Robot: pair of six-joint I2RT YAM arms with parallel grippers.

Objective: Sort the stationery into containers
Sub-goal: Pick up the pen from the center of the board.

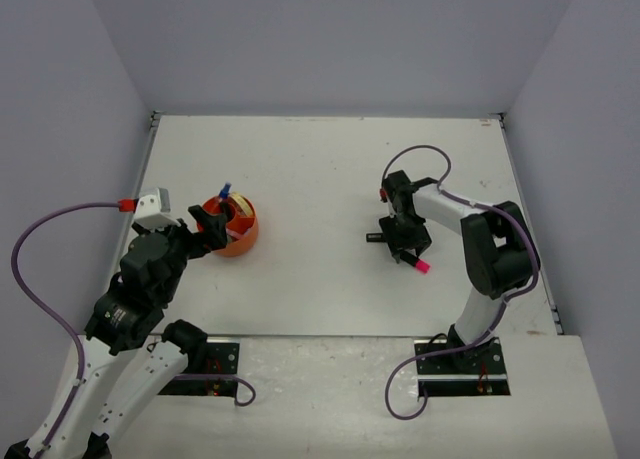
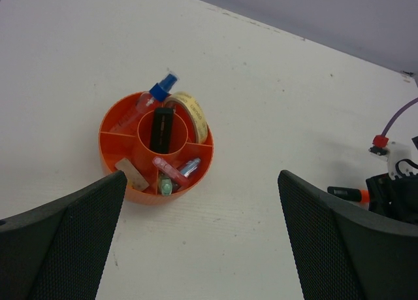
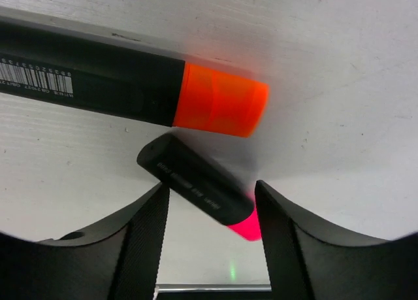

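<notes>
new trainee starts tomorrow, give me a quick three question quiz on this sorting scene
1. True or false: the blue-capped bottle lies in the orange tub.
2. Which tip colour has the highlighter between the fingers of the right gripper? A orange, B pink, C green.
3. How many highlighters show in the right wrist view?
Key: 1 true; 2 B; 3 two.
</notes>
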